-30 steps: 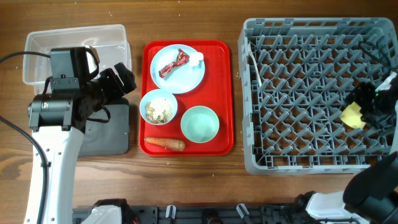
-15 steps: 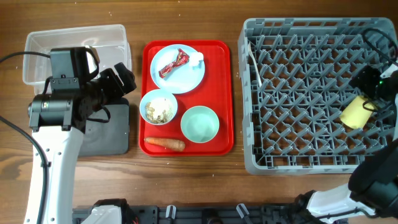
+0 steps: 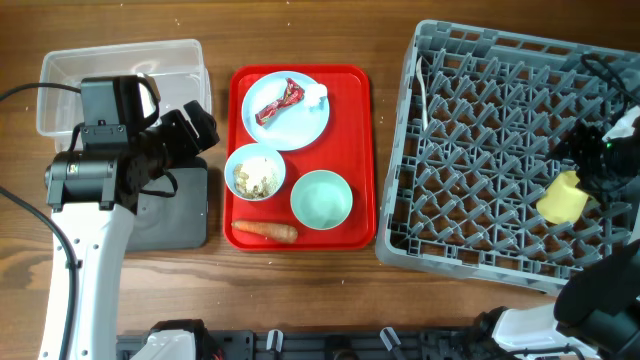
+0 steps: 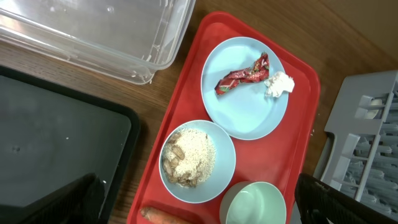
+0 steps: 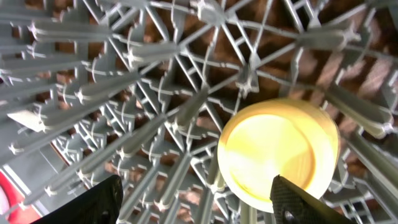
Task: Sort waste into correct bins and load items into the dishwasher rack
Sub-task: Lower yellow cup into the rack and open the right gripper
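Left jaws spread, empty; right jaws released above yellow cup (image 5: 277, 149) in rack (image 3: 480, 150).

The overhead camera looks straight down on the whole table (image 3: 300, 285). The left wrist view faces down from mid-height and shares the red tray (image 3: 355, 130) and, at its right edge, a rack (image 3: 480, 150) corner. The right wrist view sits close over rack tines and, seemingly, a yellow cup (image 5: 278, 152).

The black left pincer (image 3: 198, 128) has its fingers (image 4: 62, 202) spread wide, white forearm trailing behind it. The black right pincer (image 3: 592, 165) points downward, fingers (image 5: 102, 199) likewise parted.
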Robot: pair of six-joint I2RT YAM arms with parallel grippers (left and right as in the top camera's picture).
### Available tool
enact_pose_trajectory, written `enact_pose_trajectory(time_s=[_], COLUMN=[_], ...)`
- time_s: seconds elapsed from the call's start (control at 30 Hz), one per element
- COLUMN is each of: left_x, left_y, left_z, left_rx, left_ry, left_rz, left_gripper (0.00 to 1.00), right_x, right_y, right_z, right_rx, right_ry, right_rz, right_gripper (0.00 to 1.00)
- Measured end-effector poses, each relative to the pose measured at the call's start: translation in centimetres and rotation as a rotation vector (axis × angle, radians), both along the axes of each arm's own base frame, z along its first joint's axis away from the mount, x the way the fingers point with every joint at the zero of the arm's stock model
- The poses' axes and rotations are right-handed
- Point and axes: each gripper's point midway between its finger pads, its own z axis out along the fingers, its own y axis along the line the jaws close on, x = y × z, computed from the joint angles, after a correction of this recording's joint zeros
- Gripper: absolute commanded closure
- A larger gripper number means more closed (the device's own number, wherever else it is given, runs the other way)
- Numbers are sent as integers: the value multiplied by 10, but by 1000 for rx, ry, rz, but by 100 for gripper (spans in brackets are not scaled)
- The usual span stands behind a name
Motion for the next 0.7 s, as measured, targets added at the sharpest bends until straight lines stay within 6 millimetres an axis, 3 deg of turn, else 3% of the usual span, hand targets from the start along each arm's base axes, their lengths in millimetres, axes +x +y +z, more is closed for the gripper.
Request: enact_pose_trajectory(time_s=[0.23, 0.33, 0.43, 0.57, 0.7], left_x=[0, 0, 0, 0, 0], left_y=[0, 0, 0, 0, 0], left_z=[0, 0, 0, 0, 0], left_rx=[0, 0, 0, 0, 0], left_ry=[0, 1, 2, 2, 2], left_rz=[0, 0, 0, 0, 0], left_gripper=[0, 0, 0, 0, 0], right_x=[-6, -36, -48, -33, 1], right_y=[1, 14, 15, 19, 54], right_z=[1, -1, 0, 9, 45], right_rx=[-5, 38, 26, 32, 99], right_ry=[21, 132, 177, 73, -210], right_rz=[0, -5, -7, 42, 257], right_gripper=[20, 19, 19, 22, 37])
